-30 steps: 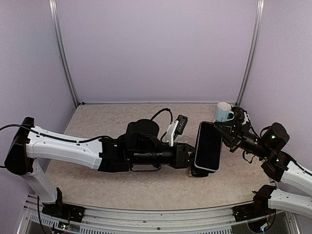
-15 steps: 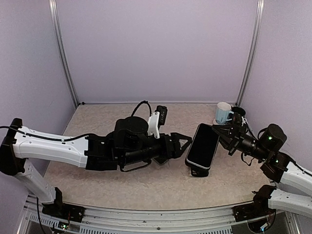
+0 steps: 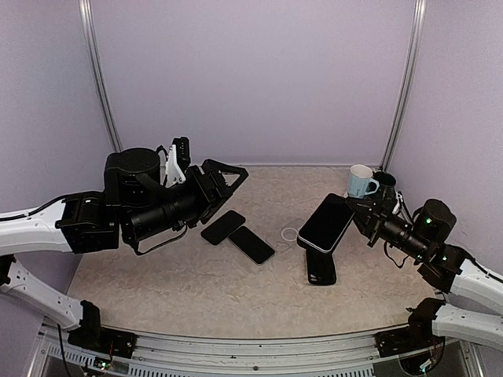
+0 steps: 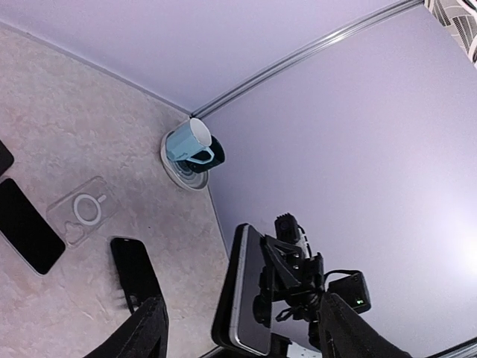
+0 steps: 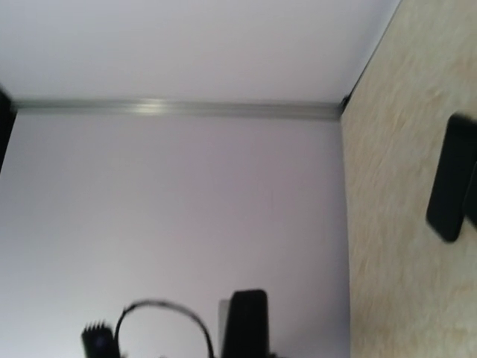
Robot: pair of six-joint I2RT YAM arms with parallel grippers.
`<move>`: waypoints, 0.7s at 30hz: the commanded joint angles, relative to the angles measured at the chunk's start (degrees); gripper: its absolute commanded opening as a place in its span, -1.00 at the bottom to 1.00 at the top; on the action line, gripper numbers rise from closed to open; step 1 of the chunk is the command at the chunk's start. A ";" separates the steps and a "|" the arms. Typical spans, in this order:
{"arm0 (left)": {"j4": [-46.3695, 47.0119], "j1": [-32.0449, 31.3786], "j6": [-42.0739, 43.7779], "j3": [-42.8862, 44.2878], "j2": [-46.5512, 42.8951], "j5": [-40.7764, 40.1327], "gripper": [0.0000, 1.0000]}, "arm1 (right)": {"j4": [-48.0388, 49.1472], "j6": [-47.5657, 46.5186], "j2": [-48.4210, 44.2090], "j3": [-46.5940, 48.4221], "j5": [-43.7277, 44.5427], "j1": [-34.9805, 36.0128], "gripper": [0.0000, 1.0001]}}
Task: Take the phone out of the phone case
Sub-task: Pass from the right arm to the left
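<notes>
The right hand [image 3: 355,215] was clamped on the far-right edge of the phone [image 3: 324,224], holding it tilted in the air above the table [image 3: 196,290], right of centre. The black phone case [image 3: 321,268] lay flat on the table close beside it, apparently empty, so the separation looked done. The left hand [image 3: 228,182] hung spread wide and empty, well to the left. The phone was probably rigid, fairly heavy and glass-faced: slick, and liable to crack if dropped. A grip across its side edges would suit it. The case looked light and flexible.
</notes>
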 commanded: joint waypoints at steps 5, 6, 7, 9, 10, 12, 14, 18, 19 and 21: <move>4.25 -0.15 -10.68 5.68 5.32 10.32 0.32 | 3.74 6.18 1.03 4.03 8.66 -0.43 -1.00; 5.10 -0.15 -11.69 6.05 6.06 10.96 0.31 | 3.91 6.74 1.15 4.15 9.00 -0.43 -1.00; 5.18 -0.19 -12.75 6.27 6.53 11.52 0.29 | 4.15 7.16 1.25 4.32 9.49 -0.43 -1.00; 8.57 -0.15 -14.52 6.70 8.05 13.12 0.26 | 4.48 7.81 1.48 4.75 10.24 -0.46 -1.00; 9.35 -0.15 -15.18 7.01 8.85 13.85 0.26 | 4.94 8.24 1.54 4.90 10.45 -0.42 -1.00; 10.53 -0.15 -16.19 7.94 10.57 15.00 0.24 | 6.36 9.04 1.98 5.12 10.52 -0.39 -1.00; 12.81 -0.15 -17.08 8.42 11.95 16.35 0.22 | 7.24 9.56 2.58 5.75 10.32 -0.47 -1.00; 14.59 -0.23 -17.87 9.49 14.52 17.43 0.17 | 9.16 10.40 3.61 6.44 9.58 -0.43 -1.00; 14.89 -0.24 -18.11 9.57 14.89 17.46 0.17 | 9.46 10.55 3.78 6.60 9.49 -0.45 -1.00; 16.29 -0.23 -18.37 9.26 15.41 17.78 0.16 | 9.96 10.75 4.03 6.90 9.15 -0.42 -1.00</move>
